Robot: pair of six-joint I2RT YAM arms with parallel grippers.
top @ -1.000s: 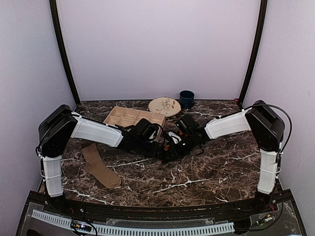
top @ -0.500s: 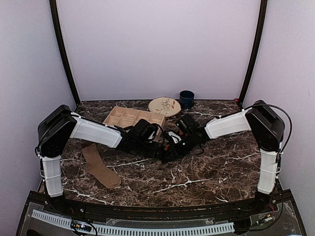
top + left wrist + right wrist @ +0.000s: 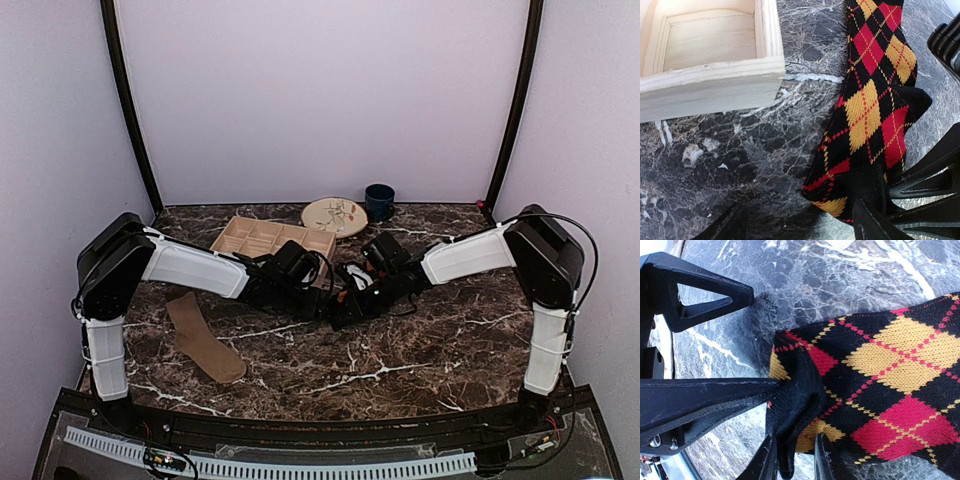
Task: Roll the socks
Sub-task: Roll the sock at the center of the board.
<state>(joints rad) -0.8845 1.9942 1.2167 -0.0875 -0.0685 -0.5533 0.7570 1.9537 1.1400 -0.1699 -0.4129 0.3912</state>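
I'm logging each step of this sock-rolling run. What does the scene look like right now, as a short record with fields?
argyle sock: unrolled on the marble table, lying between both grippers
tan sock: flat at the near left, clear of both arms
left gripper: open wide, one finger at the argyle sock's end
right gripper: fingers straddle a black fold of that sock; grip unclear
wooden tray: beside the argyle sock, not touching it
progress: neither sock rolled
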